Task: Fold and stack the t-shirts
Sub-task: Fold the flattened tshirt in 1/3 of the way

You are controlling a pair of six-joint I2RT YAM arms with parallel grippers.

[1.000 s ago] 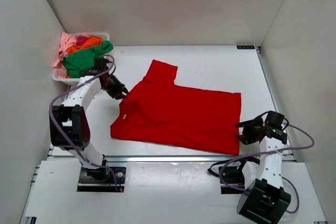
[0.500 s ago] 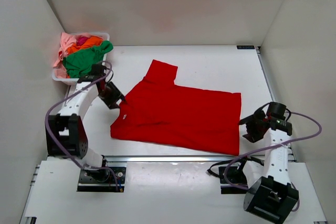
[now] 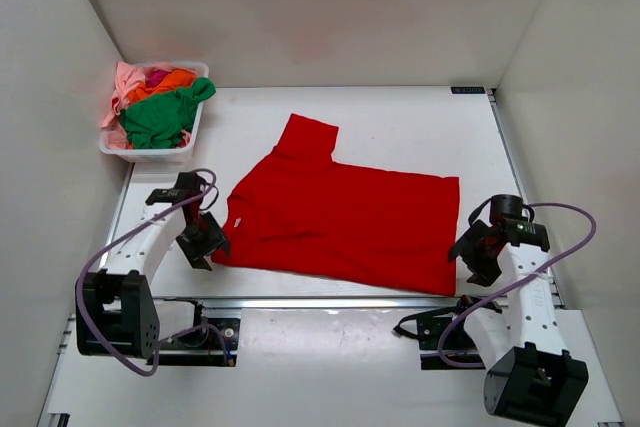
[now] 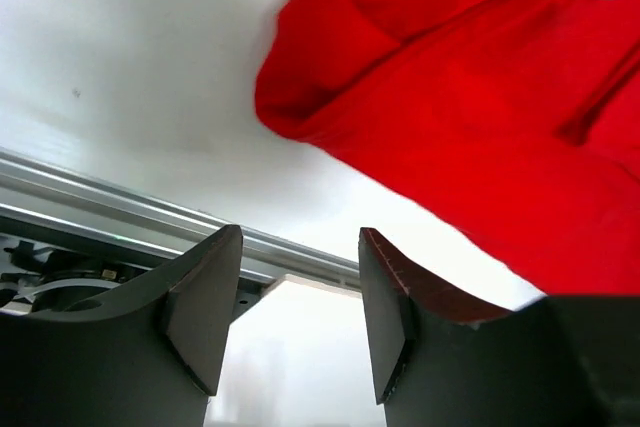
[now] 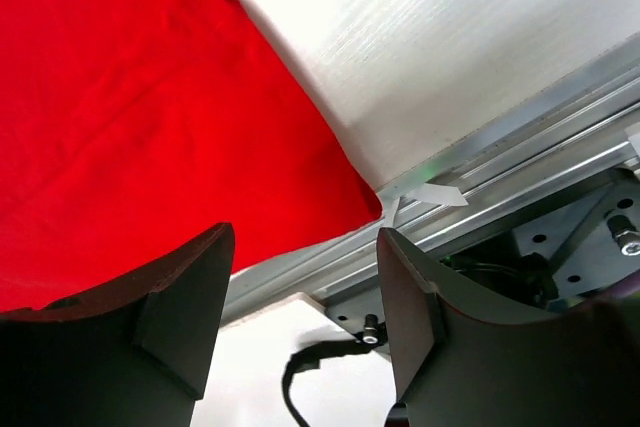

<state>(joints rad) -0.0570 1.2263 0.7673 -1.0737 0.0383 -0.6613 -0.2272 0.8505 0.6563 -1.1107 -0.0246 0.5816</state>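
The bright red t-shirt (image 3: 340,217) lies spread flat in the middle of the table, one sleeve pointing to the back. It also shows in the left wrist view (image 4: 470,117) and the right wrist view (image 5: 150,127). My left gripper (image 3: 203,247) is open and empty beside the shirt's near left corner. My right gripper (image 3: 470,252) is open and empty beside the shirt's near right corner. Green (image 3: 155,117), orange (image 3: 165,80), pink (image 3: 125,79) and magenta (image 3: 157,74) t-shirts are heaped in the white basket (image 3: 150,152) at the back left.
A metal rail (image 3: 330,300) runs along the table's near edge, just below the shirt's hem. White walls close in the table at the left, back and right. A black cable (image 5: 310,367) lies below the rail by the right arm's base.
My left gripper has moved from the shirt's collar area toward the near left corner. My right gripper has shifted a little toward the near right corner. The shirt has not moved.
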